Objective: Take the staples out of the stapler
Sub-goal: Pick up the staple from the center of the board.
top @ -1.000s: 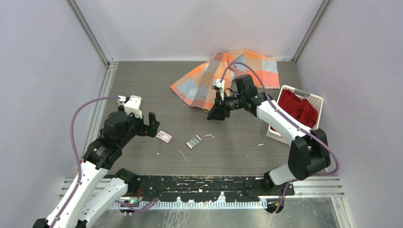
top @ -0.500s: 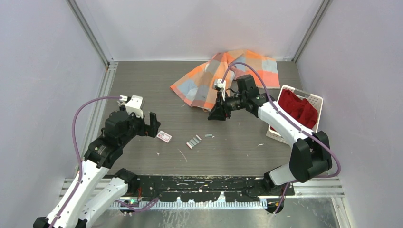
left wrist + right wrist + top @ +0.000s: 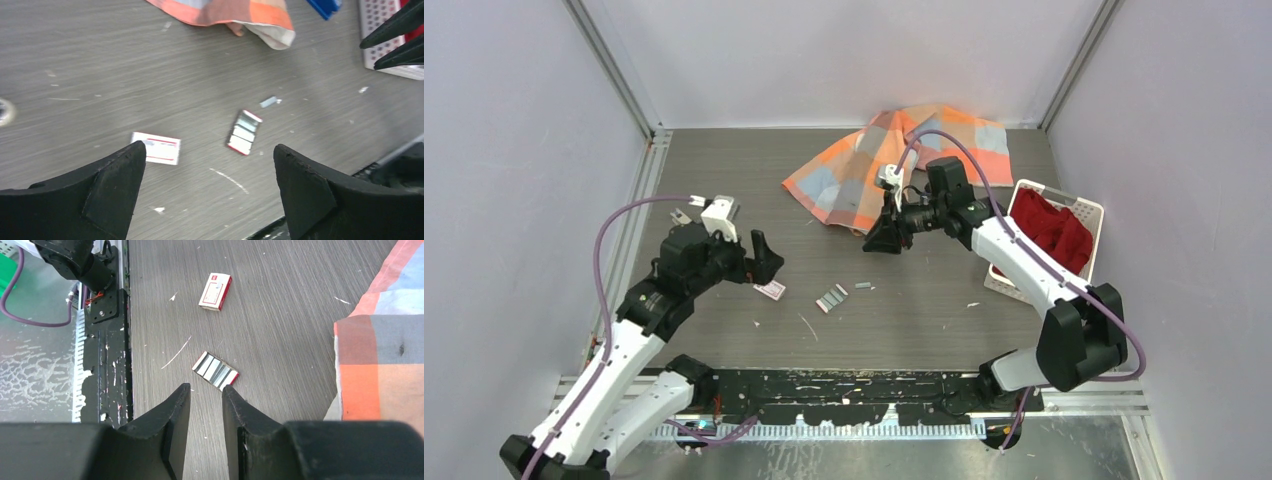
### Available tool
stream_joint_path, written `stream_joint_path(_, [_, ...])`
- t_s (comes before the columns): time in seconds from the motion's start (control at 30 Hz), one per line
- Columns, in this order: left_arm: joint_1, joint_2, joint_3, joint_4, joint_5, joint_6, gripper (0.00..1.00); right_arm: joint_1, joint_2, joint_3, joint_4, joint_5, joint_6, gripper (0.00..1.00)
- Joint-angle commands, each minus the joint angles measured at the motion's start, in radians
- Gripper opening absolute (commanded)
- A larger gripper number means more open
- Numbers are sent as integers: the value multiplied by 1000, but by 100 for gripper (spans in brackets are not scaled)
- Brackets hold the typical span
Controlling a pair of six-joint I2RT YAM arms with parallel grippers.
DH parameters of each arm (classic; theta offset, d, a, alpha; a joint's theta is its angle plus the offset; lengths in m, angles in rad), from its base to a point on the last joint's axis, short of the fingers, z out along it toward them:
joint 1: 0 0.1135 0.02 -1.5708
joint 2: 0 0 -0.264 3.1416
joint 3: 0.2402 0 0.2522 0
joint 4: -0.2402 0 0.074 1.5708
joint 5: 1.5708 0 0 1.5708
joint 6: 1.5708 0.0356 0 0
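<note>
The stapler shows only as a blue end at the top of the left wrist view. It lies just beside the near corner of the checked cloth, around the middle of the surface, and cannot be made out from overhead. It should be light, stiff and apt to skid, so a hold across its narrow sides at mid-body looks best. The staples lie side by side toward the near edge, with one loose strip just beside them. They look brittle and easily split. The white-and-red box lies near them.

The right gripper has its jaws almost together, with a slim gap and nothing in it. The left gripper hovers over the box, jaws wide apart and empty.
</note>
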Motion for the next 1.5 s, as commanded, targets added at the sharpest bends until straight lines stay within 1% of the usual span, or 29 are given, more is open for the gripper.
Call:
stream_joint_path(0.0, [4,51,-92,262,203,-287,96,-6,-70,-4,50,-32,10,36])
stream_joint_path(0.07, [-3,77,-137,364,223,-349,94,-9,-77,-8,55,-32,13,37])
stream_joint_path(0.1, [-12,92,-150,408,222,-359,93,-9,-80,-8,55,-32,12,37])
stream_joint_path(0.17, [-41,122,-158,445,201,-350,92,-12,-85,-8,55,-31,12,37])
stream_joint_path(0.27, [-126,185,-143,460,142,-253,89,-15,-87,-8,55,-28,12,37])
stream_joint_path(0.33, [-176,233,-135,481,102,-175,83,-20,-88,-8,54,-25,10,37])
stream_joint_path(0.37, [-198,258,-140,514,94,-140,82,-24,-87,-7,54,-23,11,37])
stream_joint_path(0.43, [-226,304,-159,581,79,-105,81,-35,-86,-4,45,-25,2,37])
stream_joint_path(0.53, [-247,370,-171,682,97,-74,81,-63,-88,-5,45,-36,3,37])
stream_joint_path(0.6, [-252,412,-156,706,120,-43,82,-78,-90,-8,48,-40,6,37])
stream_joint_path(0.73, [-261,524,-80,674,195,40,81,-94,-90,-9,51,-39,9,37])
stream_joint_path(0.87, [-298,661,3,638,229,139,77,-116,-95,-7,52,-38,13,37])
stream_joint_path(1.03, [-347,813,119,582,238,227,67,-148,-107,-9,55,-47,19,37])
stream_joint_path(1.13, [-380,893,191,525,229,284,58,-164,-113,-11,60,-52,24,37])
stream_joint_path(1.37, [-423,995,276,441,207,367,50,-176,-109,-11,61,-55,24,37])
stream_joint_path(1.47, [-430,1020,290,424,204,390,49,-179,-108,-13,62,-55,26,37])
